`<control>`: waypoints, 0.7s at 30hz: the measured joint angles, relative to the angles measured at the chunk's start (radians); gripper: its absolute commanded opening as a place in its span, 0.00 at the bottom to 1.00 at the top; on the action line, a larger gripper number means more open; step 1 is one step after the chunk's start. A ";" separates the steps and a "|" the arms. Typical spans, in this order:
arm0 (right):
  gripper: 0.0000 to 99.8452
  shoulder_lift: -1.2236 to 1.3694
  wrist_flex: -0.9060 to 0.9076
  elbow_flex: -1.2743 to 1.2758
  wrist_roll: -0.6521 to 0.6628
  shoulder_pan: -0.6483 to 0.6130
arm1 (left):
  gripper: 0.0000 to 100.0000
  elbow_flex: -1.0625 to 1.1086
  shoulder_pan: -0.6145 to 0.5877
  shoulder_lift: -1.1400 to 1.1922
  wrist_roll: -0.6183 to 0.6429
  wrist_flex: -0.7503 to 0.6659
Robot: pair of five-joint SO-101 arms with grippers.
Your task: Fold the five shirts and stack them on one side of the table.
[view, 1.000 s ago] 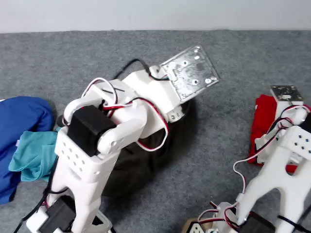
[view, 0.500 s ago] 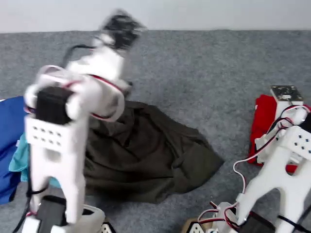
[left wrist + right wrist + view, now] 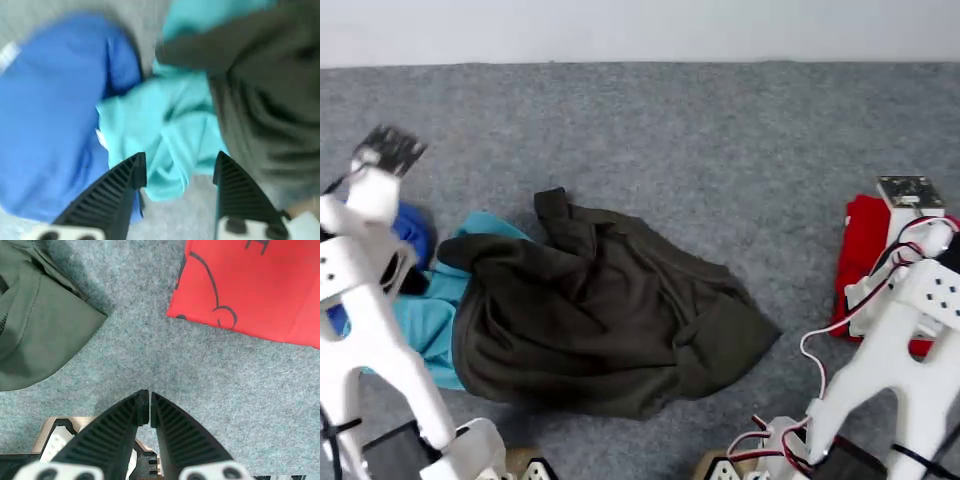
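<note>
A dark olive shirt (image 3: 610,315) lies crumpled in the middle of the grey table, partly over a teal shirt (image 3: 430,310). A blue shirt (image 3: 408,228) lies at the left edge, mostly behind the left arm (image 3: 365,270). My left gripper (image 3: 179,167) hangs open above the teal shirt (image 3: 165,130), with the blue shirt (image 3: 55,120) and olive shirt (image 3: 265,105) to either side. A folded red shirt (image 3: 865,250) lies at the right edge. My right gripper (image 3: 150,405) is shut above bare table between the olive shirt (image 3: 40,325) and the red shirt (image 3: 255,285).
The grey carpet-like table top (image 3: 720,140) is free toward the back wall. The right arm (image 3: 900,340) stands over the red shirt's near part. Both arm bases sit at the front edge.
The left arm has swung from over the olive shirt to the far left edge, uncovering the crumpled olive shirt. The right arm has not moved.
</note>
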 measured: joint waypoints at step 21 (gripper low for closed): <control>0.01 0.000 0.000 0.000 0.000 0.000 | 0.01 0.203 -0.057 0.505 -0.028 -0.402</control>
